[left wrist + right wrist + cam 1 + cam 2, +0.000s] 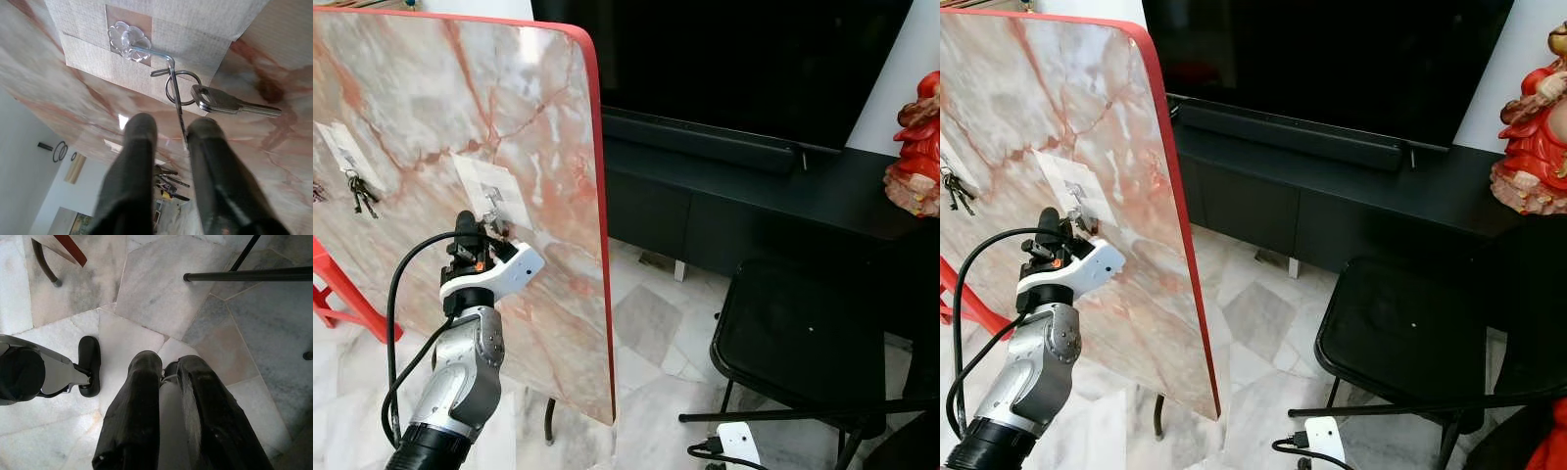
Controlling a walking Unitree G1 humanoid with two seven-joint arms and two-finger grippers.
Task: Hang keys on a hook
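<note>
Marble-patterned surface (431, 88), red-edged, tipped upright; two adhesive patches on its face.

Hook (146, 51): metal, on a clear flower-shaped base, on the patch nearer the surface's red side edge.

Keys (230, 104): silver key on a wire ring, the ring looped over the hook, the key lying against the marble face.

Left gripper (168, 139): raised to the hook, fingers (137, 147) parted, grasping nothing; the hook's wire runs down between them, tips just below the ring.

Second bunch of keys (360, 191): hanging on the other patch, toward the surface's far side.

Right gripper (161, 377): hanging over the marble floor (161, 289), fingers close together, empty.

Black stool (803, 338): beside the surface.
</note>
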